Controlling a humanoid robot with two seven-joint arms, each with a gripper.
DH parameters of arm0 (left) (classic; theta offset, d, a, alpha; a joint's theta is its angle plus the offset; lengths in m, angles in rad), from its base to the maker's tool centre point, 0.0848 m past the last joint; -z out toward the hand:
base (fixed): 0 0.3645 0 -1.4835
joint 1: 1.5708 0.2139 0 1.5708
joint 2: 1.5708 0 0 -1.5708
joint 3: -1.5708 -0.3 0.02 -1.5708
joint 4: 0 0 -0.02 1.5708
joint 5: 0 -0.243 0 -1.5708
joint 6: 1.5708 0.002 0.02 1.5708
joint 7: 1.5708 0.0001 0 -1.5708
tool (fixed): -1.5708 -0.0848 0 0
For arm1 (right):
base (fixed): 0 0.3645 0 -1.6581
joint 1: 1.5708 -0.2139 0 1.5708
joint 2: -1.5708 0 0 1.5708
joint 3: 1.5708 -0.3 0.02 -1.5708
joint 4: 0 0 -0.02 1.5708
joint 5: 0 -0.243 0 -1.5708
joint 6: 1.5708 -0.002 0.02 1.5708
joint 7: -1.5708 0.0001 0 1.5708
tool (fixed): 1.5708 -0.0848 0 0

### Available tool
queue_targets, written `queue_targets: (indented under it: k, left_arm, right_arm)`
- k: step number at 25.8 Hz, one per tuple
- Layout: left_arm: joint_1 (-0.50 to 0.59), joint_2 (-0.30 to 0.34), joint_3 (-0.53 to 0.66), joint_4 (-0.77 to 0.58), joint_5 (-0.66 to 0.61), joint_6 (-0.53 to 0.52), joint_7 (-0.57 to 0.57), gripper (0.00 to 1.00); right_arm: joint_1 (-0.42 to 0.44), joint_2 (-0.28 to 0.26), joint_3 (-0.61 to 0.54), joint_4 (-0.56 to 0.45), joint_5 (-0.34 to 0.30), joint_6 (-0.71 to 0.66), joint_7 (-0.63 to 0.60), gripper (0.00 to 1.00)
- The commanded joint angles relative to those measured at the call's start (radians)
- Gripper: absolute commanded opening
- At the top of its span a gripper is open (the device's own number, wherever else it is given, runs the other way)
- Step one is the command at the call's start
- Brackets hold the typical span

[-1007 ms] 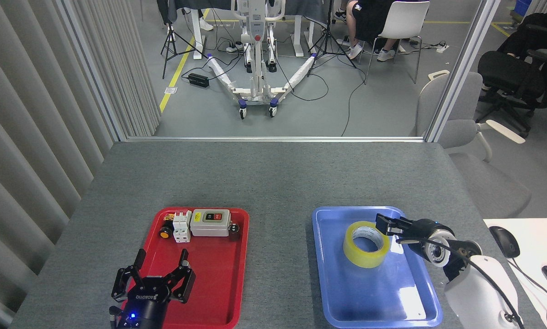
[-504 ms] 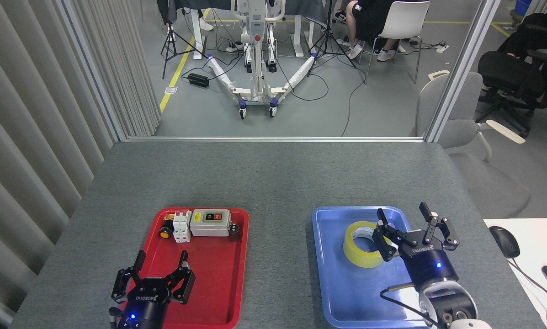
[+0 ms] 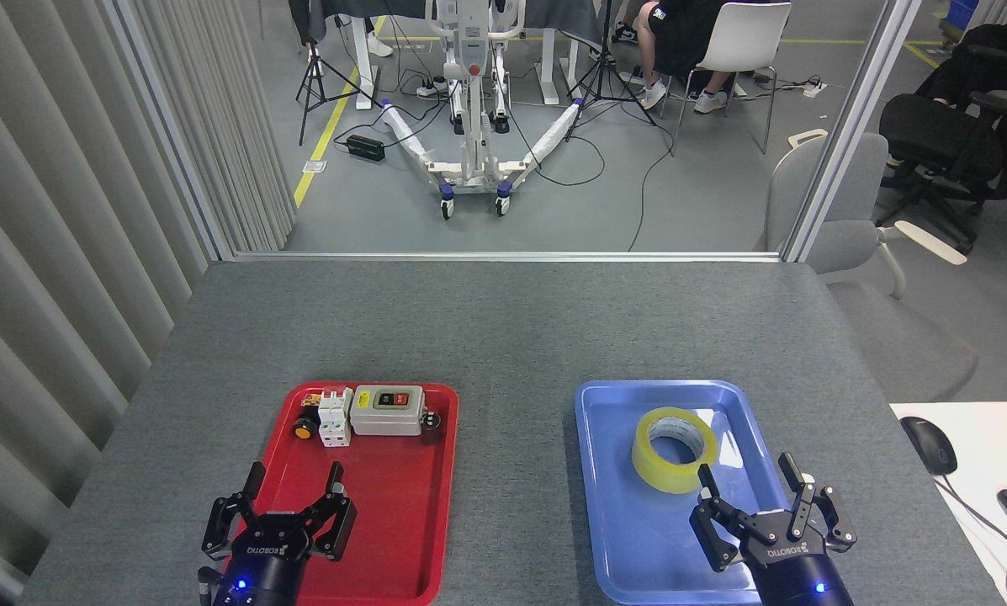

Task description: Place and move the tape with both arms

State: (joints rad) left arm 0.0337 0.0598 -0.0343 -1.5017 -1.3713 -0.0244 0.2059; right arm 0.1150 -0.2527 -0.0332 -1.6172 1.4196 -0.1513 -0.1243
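I am looking down at the gray table. The tape is lying flat in the blue tray, in the lower right of the picture, near the tray's top end. Nothing is touching it now.

My right gripper is sitting at the bottom right of the picture, below the tape and a little to its right. Its black fingers are spread wide apart and holding nothing. A moment ago this gripper was up beside the tape, with a finger near the roll's hole. Before that it was reaching in sideways from the right. Now it is pulled back toward the bottom edge, and the tape is staying in the same spot in the tray.

My left gripper is at the bottom left, over the near end of the red tray. Its fingers are spread apart too, and it is empty. It is hardly moving from where it was.

At the top end of the red tray, the gray switch box and the small white parts are sitting where they were.
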Motion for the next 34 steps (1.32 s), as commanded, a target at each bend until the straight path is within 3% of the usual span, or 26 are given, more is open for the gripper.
queue_targets:
  k: [1, 4, 34]
  left_arm:
    - [0.002, 0.0, 0.01, 0.0, 0.001, 0.0, 0.0, 1.0]
    - [0.002, 0.0, 0.013, 0.0, 0.001, 0.0, 0.0, 1.0]
    - [0.008, 0.005, 0.036, 0.005, 0.008, -0.002, 0.0, 1.0]
  right_arm:
    - [0.011, -0.003, 0.003, 0.003, -0.097, 0.003, 0.009, 0.99]
    - [0.008, 0.001, 0.003, 0.01, -0.131, 0.003, 0.011, 0.99]
    - [0.015, 0.001, 0.003, 0.046, -0.128, 0.064, 0.008, 0.99]
